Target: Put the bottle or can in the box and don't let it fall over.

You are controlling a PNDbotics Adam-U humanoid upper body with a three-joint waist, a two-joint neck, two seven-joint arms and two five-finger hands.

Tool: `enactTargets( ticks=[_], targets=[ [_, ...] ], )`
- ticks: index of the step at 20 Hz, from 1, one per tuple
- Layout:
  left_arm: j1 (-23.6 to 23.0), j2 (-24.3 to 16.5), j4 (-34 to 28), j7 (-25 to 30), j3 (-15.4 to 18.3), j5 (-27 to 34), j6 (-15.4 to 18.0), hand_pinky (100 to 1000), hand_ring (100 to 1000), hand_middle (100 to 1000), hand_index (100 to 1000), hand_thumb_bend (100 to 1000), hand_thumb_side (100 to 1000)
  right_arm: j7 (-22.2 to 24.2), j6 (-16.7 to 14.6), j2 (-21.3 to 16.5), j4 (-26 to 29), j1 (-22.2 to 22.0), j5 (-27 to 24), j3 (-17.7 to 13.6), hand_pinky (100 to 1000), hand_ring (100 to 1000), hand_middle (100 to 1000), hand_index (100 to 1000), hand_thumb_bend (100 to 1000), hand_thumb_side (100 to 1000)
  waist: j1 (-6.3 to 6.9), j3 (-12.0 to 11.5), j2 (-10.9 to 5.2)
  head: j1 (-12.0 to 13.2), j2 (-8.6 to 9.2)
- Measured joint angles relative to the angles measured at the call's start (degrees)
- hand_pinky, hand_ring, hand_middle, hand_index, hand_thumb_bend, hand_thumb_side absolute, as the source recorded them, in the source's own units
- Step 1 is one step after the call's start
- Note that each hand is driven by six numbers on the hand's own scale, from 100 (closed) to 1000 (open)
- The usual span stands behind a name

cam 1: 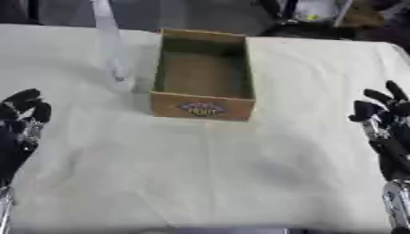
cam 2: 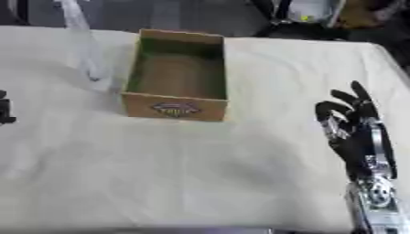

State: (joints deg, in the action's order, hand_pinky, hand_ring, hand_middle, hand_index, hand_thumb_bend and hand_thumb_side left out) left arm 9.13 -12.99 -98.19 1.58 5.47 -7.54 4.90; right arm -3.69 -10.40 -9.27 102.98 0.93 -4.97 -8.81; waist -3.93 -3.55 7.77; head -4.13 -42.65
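The bottle [cam 1: 112,41] stood upright in the upper left of the frame, a tall, narrow, clear thing, so pale and see-through against the cloth that its outline blurred; its top ran off the upper edge and I could not make out a cap or label. Its base rested on the tabletop [cam 1: 200,169] just beside the box's left wall, outside the box.

The box [cam 1: 204,75] was an open-topped rectangle of brown cardboard, upper centre of the frame, long side running away from me. Its inside looked bare and flat-bottomed, the walls plain and matt. The near wall carried a small oval printed mark in dark and yellow tones; the lettering was too smeared to read.

A pale, creamy cloth covered the tabletop, smooth with faint creases and soft shadows.

My left hand [cam 1: 20,123] showed at the left edge, mid-height, black, fingers relaxed and pointing up, holding nothing; in the right eye view it was almost wholly cut off. My right hand [cam 2: 352,123] rested at the right side, mid-height, fingers spread and upright, empty, with the silver wrist joint below it. Both hands were well apart from the bottle and the box.

Beyond the far edge of the tabletop, dark shapes and a whitish rounded object sat in the upper right, too blurred to name.
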Motion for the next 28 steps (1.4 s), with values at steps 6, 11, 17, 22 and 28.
enactTargets(
  ticks=[6,11,17,22,28],
  targets=[
    [0.0,0.0,0.0,0.0,0.0,0.0,0.0,707,855,791,834,465,637,0.0,0.0,0.0,0.0,0.0,0.0,0.0,640,767,791,991,479,408,0.03,0.0,0.00,0.0,0.00],
    [0.0,0.0,0.0,0.0,0.0,0.0,0.0,704,852,788,836,468,639,0.0,0.0,0.0,0.0,0.0,0.1,0.0,640,767,791,991,479,408,0.07,0.0,0.00,0.0,0.00],
    [2.2,-4.3,-0.4,-2.0,-0.7,0.6,-1.4,705,852,789,851,501,636,0.0,0.0,0.0,0.0,0.0,0.1,0.0,639,767,791,991,480,407,0.36,0.4,-0.08,0.0,0.00],
    [8.2,-10.6,-0.1,-7.2,-1.9,1.3,-3.8,708,867,806,861,515,627,0.0,0.0,0.0,0.0,-0.4,0.1,0.0,639,767,791,991,480,408,0.55,0.8,-0.55,0.1,0.00],
    [17.7,-15.5,5.5,-10.9,-5.3,1.9,-6.1,711,866,806,864,514,626,0.2,0.2,0.0,0.0,-0.5,0.1,0.2,639,767,790,991,481,407,0.73,1.7,-0.75,0.5,0.07]
  ],
)
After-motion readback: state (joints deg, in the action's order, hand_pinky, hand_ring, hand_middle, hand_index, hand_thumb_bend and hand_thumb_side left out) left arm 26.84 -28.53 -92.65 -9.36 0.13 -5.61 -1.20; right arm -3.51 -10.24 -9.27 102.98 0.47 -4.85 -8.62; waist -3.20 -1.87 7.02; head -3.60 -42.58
